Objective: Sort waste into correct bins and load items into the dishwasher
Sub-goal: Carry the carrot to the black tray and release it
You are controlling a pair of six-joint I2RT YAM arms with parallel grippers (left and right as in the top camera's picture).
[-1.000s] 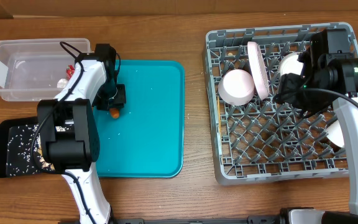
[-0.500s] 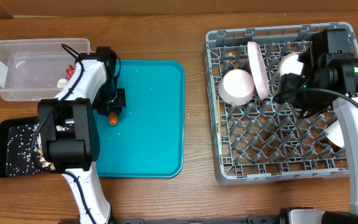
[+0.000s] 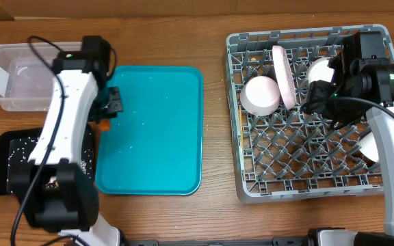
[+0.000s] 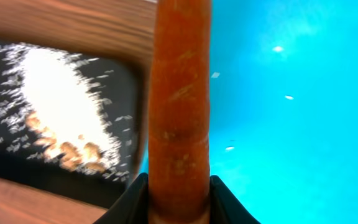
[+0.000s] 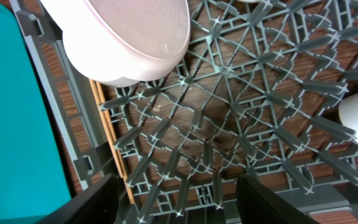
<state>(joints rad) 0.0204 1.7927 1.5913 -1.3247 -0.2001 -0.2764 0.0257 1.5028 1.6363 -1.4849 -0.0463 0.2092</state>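
Under the right gripper [image 5: 179,208], partly open and empty: the grey dish rack [image 3: 306,184]. To the right of the left gripper [image 4: 179,196]: the teal tray [image 4: 291,124]. To its left and lower down: the black tray [image 4: 5,162], strewn with rice [image 4: 48,81]. Up and left of the right gripper: a white bowl [image 5: 129,37], with chopsticks [image 5: 107,134] along the rack wall beside it. Pinched narrow in the left gripper, sticking straight out: the carrot [image 4: 179,93].

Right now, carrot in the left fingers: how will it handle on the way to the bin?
Carrot looks stiff: it stands straight out from the fingers, no sag. Round, fairly smooth skin gripped only at one end, so it could pivot or slip, and would likely roll if dropped on the teal tray.
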